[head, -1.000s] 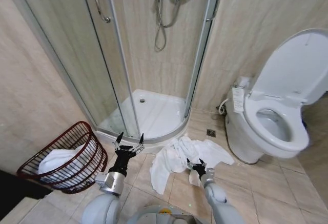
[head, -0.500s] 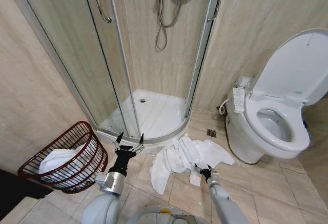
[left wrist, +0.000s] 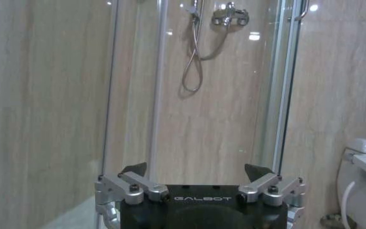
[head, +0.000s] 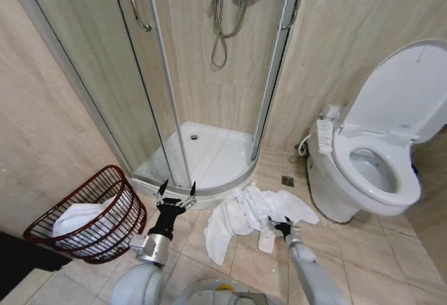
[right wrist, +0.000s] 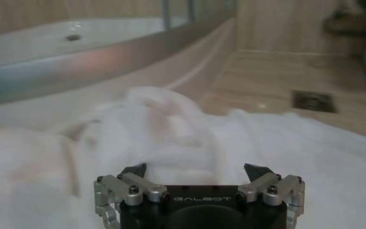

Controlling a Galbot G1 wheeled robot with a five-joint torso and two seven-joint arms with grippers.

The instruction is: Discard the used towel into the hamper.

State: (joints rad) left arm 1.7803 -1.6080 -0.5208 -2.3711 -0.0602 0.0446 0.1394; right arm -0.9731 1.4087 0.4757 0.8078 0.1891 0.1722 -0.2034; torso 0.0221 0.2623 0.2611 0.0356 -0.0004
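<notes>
I have the right gripper (head: 282, 225) down low over the near right edge of the used towel (head: 248, 216), which lies crumpled on the floor tiles (head: 363, 249) between the shower tray (head: 209, 153) and the toilet (head: 370, 172). In the right wrist view its jaws stand apart with white cloth just ahead of them, nothing clamped yet. The left gripper (head: 176, 192) waits raised beside the hamper (head: 91, 214), jaws apart and empty. The hamper sits tilted at the left by the wall with some white cloth already inside. By my reading the task is barely begun: gripping, lifting, carrying left and dropping remain.
</notes>
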